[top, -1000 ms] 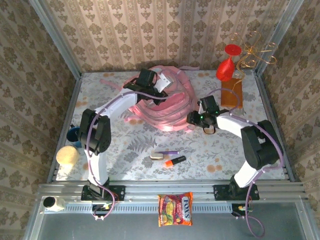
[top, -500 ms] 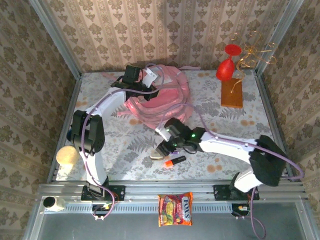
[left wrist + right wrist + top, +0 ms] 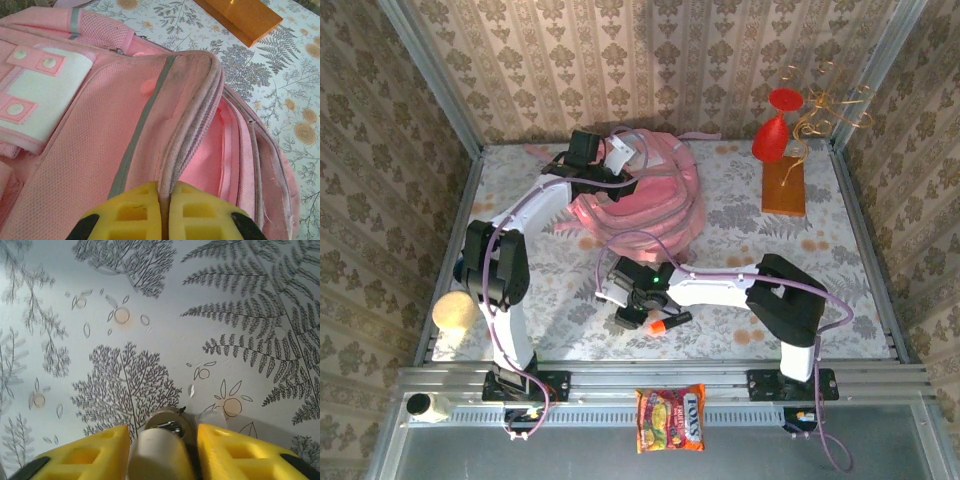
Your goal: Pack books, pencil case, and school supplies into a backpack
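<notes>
While the left gripper (image 3: 164, 189) clamps the open edge of the backpack (image 3: 90, 130), the beige-white piece (image 3: 160, 455) lies on the table (image 3: 150, 300) between the fingers of your right gripper (image 3: 162, 430), long axis along them, though you cannot tell whether they grip it.

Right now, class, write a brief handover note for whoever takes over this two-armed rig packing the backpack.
Left gripper: shut on the zip rim of the large pink fabric backpack, holding a compartment open.
Right gripper: closed around the small beige-white oblong piece, which lies on the floral table.
Orange-and-black marker: on the table beside it, unpacked.
Done: backpack open; its contents are hidden.
Left: put the piece in, then the marker.
</notes>
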